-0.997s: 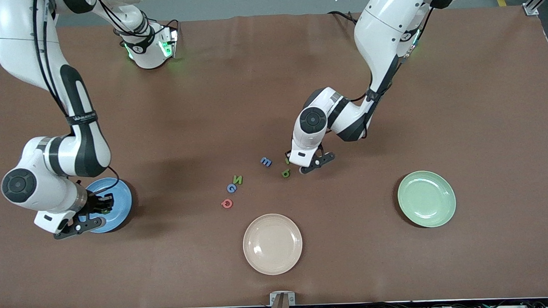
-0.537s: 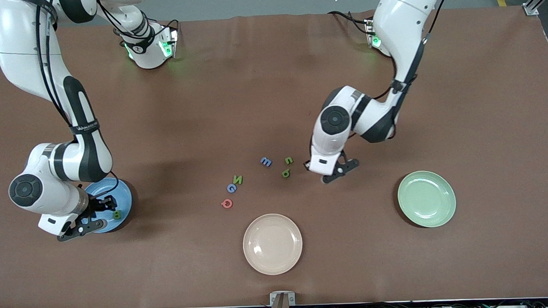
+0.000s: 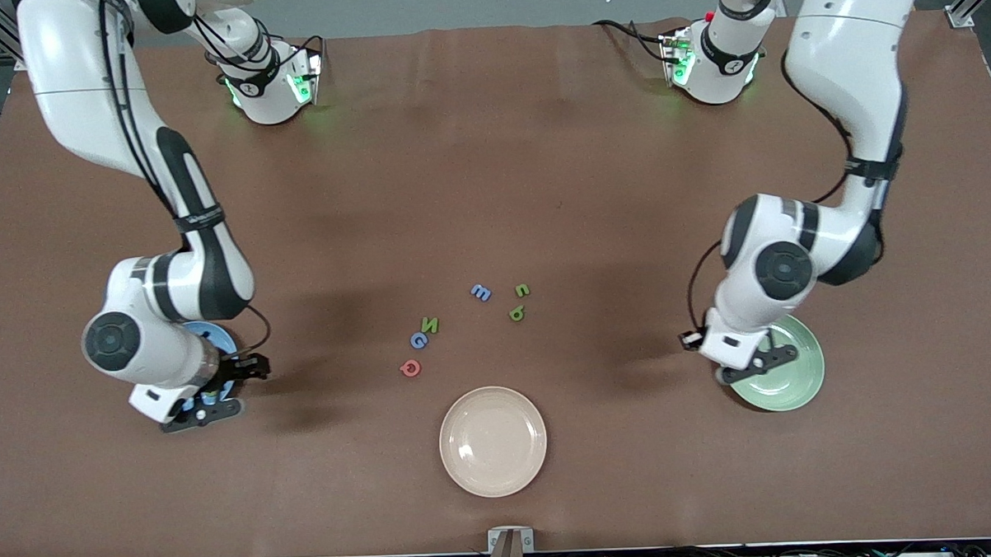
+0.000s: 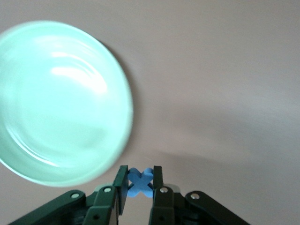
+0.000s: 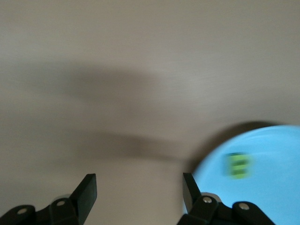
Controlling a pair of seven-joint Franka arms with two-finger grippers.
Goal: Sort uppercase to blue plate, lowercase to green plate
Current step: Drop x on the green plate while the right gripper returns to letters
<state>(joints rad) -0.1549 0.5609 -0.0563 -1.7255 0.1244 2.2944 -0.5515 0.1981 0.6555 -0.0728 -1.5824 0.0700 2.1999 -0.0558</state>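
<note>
1. Both arms have moved: the left gripper point(image 3: 746, 367) has swung from the letter cluster to the green plate point(image 3: 792, 383) at lower right, clenching the blue x point(image 4: 140, 182) for lowercase delivery.
2. Right gripper point(image 3: 211, 394), fingers spread, leaves the green B point(image 5: 239, 165) on the blue plate point(image 5: 262, 187), lower left.

Three plates: blue point(image 3: 217, 338), green point(image 3: 796, 379), beige point(image 3: 493, 441). Eight foam letters: six on the desk, m point(image 3: 481, 292), n point(image 3: 523, 290), b point(image 3: 516, 313), N point(image 3: 430, 324), G point(image 3: 418, 340), Q point(image 3: 410, 367); B point(image 5: 239, 165); x point(image 4: 140, 182). Two arms.
</note>
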